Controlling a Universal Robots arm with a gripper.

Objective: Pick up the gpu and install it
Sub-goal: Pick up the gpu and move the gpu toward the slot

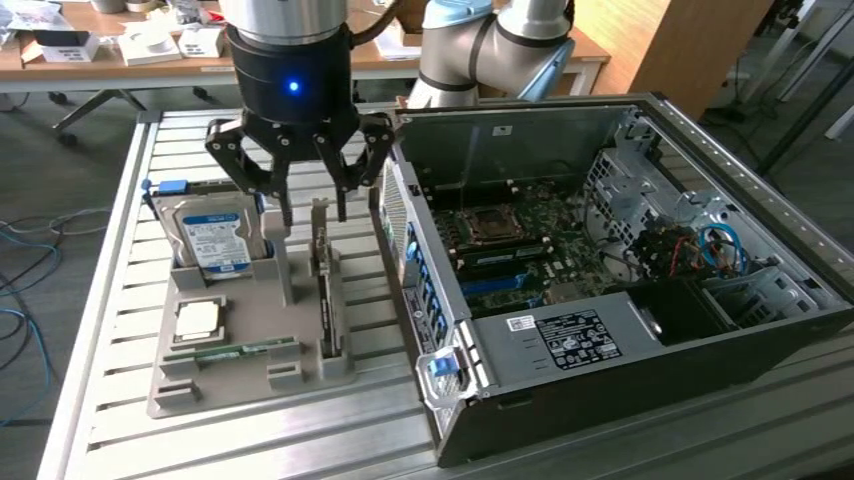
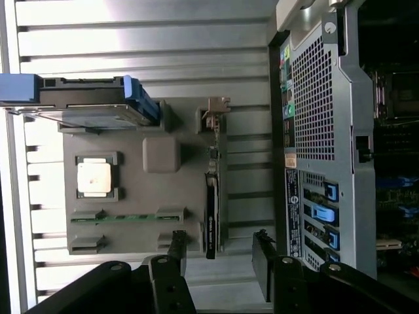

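Clearance is tight. On the slatted surface (image 1: 107,400), the open computer case (image 1: 641,300) sits at three o'clock of the grey rack (image 1: 220,388) in the exterior view. Beyond the hard drive (image 1: 214,240), the gpu (image 1: 324,290) stands on edge in that rack, on the side nearest the case. The tool (image 1: 314,215) hovers spread above it. If it descends off-centre, a finger could strike the card's top edge or the case wall.

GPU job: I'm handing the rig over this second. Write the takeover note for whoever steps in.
Gripper: open, empty, hanging just above the gpu, one finger on each side of it.
The gpu: standing on edge in its slot in the gray holder, beside the open computer case.
Done: gripper lined up over the gpu.
Left: pick-up and install, neither done yet.
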